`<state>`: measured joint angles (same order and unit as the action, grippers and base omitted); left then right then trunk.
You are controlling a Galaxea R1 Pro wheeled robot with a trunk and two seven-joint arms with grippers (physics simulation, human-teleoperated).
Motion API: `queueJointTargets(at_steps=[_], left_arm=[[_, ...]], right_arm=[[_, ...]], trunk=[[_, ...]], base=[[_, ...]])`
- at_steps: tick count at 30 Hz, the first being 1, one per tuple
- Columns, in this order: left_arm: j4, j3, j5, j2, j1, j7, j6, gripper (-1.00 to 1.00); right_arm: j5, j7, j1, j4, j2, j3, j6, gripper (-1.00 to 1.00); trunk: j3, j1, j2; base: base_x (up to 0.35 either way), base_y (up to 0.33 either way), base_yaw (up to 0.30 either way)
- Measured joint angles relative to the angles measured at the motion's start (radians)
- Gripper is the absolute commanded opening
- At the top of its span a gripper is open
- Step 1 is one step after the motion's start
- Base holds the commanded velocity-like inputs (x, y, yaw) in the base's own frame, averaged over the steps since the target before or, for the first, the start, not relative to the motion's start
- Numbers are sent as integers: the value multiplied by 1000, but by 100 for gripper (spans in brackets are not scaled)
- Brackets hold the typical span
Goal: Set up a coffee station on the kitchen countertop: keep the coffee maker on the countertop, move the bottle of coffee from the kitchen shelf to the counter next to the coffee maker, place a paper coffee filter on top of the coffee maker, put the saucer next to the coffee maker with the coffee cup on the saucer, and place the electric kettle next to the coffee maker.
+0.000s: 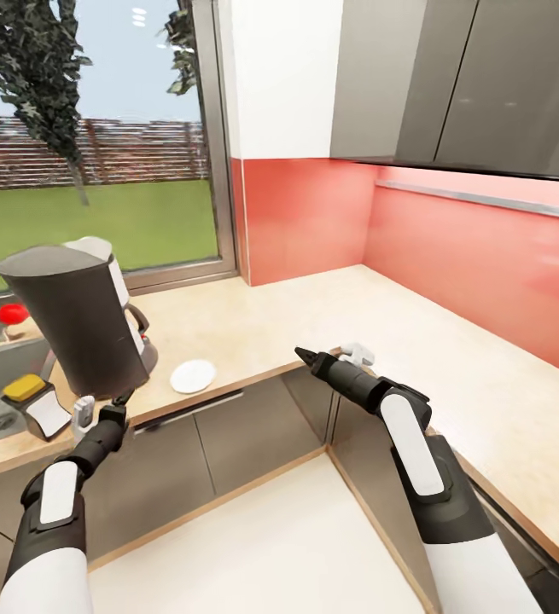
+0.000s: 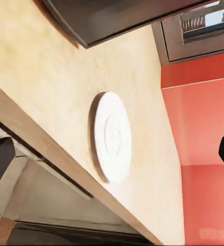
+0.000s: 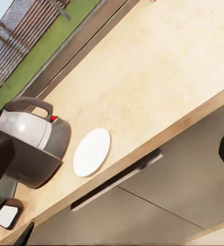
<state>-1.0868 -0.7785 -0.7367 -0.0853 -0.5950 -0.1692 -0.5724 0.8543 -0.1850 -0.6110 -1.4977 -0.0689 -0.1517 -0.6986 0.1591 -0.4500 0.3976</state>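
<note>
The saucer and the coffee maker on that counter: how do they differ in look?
The saucer is flat, round and white; the coffee maker is tall and dark grey with a pale back. The saucer lies low near the countertop edge, while the coffee maker towers beside it with a handled carafe at its base. Both rest on the same countertop, apart from each other.

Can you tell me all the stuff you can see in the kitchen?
coffee maker: one, dark grey, on the counter by the window
plate: one, white, on the counter beside the coffee maker, nothing on it
counter: one, light beige, running round the corner
sponge: one, yellow, near the sink
wall: red, behind the counter
cupboards: grey, up high
left tool: one, black, in front of the counter edge
right tool: one, black, at the counter corner
</note>
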Motion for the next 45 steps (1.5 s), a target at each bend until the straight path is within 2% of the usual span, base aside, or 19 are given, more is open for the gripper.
queueJointTargets(at_steps=[7,10,14,18,20,23,24,25,26,27,29,31,33,37,38,40,41,42,45], left_arm=[[8,1,1,-3,3,-6,-1,100],[32,6,0,-5,63,-37,-4,100],[37,35,3,0,205,-216,-13,100],[33,39,20,6,346,-269,-10,100],[41,39,94,16,443,-276,-2,100],[113,31,339,49,503,-274,104,100],[177,29,462,72,517,-272,200,100],[236,26,540,90,522,-270,274,100],[375,23,661,132,528,-266,430,100],[458,23,700,155,530,-262,509,100],[598,23,742,198,533,-248,662,100],[775,24,764,257,544,-180,866,100],[852,26,770,284,568,-98,982,100],[885,32,774,298,623,-46,1070,100],[891,36,784,298,642,-42,1101,100],[896,38,815,297,661,-42,1122,100],[898,39,876,297,681,-42,1131,100],[898,39,897,298,687,-41,1132,100],[899,39,1005,298,719,-38,1136,100]], right_arm=[[0,0,0,-1,0,0,0,100],[0,0,0,-1,0,0,0,100],[0,0,0,-1,0,-1,0,100],[0,0,0,-1,0,-2,0,100],[0,0,0,-1,-1,-5,0,100],[0,1,0,-1,-1,-7,0,100],[0,2,0,-1,-1,-9,0,100],[1,4,0,-1,-1,-11,0,100],[1,18,0,-1,-1,-13,0,100],[1,31,0,-1,-1,-13,0,100],[-1,66,0,1,-1,-14,0,100],[-17,113,0,6,0,-21,1,100],[-75,130,0,8,0,-55,1,100],[-177,138,0,10,0,-140,2,100],[-219,137,0,10,-1,-176,3,100],[-262,135,0,10,-2,-199,3,100],[-287,133,0,10,-2,-208,3,100],[-291,134,1,10,-2,-209,4,100],[-303,136,1,13,0,-212,19,100]], trunk=[[0,0,0],[0,0,0],[0,0,0],[0,1,0],[0,1,0],[0,1,0],[0,1,0],[0,1,0],[0,1,0],[0,1,0],[0,1,0],[0,1,0],[0,1,0],[1,1,0],[1,1,1],[1,1,0],[1,1,0],[0,1,0],[0,1,0]], base=[[-338,1,0],[-338,0,0],[-295,0,0],[-84,0,0],[-13,0,0],[-4,0,0],[-1,0,0],[0,0,0],[0,0,0],[0,0,0],[0,0,0],[0,0,0],[0,0,0],[0,0,0],[0,0,0],[0,0,0],[0,0,0],[0,0,0],[0,0,0]])
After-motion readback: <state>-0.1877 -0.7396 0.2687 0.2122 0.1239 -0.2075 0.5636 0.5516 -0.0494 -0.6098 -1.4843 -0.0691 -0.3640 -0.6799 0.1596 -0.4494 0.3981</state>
